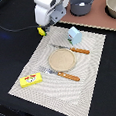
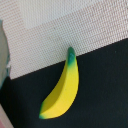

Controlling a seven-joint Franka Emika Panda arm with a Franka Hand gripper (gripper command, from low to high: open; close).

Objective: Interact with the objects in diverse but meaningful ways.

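Note:
A yellow banana (image 1: 41,31) with a green tip lies on the black table at the placemat's far corner. In the wrist view the banana (image 2: 62,90) lies flat, its tip touching the mat's edge. My gripper (image 1: 45,25) hangs just above it; a grey fingertip shows below the white hand, and one finger shows at the left edge of the wrist view. A grey-blue two-handled pot (image 1: 82,2) stands at the back. A pale blue carton (image 1: 75,35) stands on the mat. A flat yellow box with red print (image 1: 31,80) lies at the mat's near corner. The small white piece is not in view.
A woven beige placemat (image 1: 90,71) bears a round tan plate (image 1: 61,59), a knife (image 1: 73,49) and a fork (image 1: 61,73) with orange handles. A bowl (image 1: 112,6) sits on a brown board at the exterior view's right. Black cables run behind the arm.

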